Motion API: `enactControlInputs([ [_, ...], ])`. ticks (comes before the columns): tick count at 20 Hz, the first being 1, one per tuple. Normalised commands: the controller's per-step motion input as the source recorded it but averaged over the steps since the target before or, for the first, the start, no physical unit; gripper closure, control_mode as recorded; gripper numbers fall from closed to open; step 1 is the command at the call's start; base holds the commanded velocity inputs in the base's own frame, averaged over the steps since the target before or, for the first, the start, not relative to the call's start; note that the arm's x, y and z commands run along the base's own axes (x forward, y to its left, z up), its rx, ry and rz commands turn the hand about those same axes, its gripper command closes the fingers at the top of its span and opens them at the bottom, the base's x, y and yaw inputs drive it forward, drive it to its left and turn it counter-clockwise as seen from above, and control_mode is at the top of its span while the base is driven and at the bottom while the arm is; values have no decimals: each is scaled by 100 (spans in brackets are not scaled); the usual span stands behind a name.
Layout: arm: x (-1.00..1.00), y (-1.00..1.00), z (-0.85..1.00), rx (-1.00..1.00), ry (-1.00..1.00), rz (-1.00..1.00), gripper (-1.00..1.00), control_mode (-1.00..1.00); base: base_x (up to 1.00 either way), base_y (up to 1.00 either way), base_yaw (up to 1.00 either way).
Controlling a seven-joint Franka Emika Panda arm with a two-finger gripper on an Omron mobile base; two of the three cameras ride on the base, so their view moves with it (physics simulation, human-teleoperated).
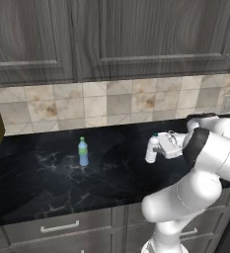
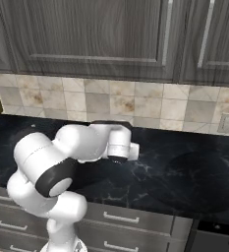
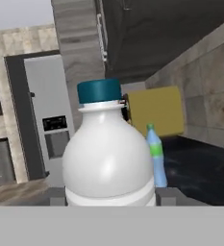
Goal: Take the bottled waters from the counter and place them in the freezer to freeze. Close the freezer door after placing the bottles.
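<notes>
Whitish ribbed bottle (image 3: 108,158) sits clamped in the pincer (image 1: 158,148) at its body; light, smooth plastic, likely slippery, ribs aid grip.

wood cabinets (image 1: 136,34), tile backsplash (image 1: 111,101), wall outlet (image 2: 227,123)

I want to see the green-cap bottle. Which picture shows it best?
The left base view: the green-cap bottle stands whole on the counter. In the hand view it peeks from behind the white bottle.

Dark wood cabinets (image 1: 111,37) are hanging above a beige tile backsplash (image 1: 121,101). An outlet (image 2: 227,123) is sitting in the backsplash; grey drawers (image 1: 62,227) are running below it.
</notes>
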Motion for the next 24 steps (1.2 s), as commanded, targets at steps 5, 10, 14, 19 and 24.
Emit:
enactControlInputs([
  [5,-70,2,87,0,-5,0,100,-100,0,0,0],
  [10,-87,7,85,-1,-3,-2,100,-100,0,0,0],
  [14,-99,14,52,-1,-5,-14,100,-100,0,0,0],
  [19,-81,24,71,0,-1,-21,100,-100,0,0,0],
  [24,-58,22,45,-11,8,-11,100,-100,0,0,0],
])
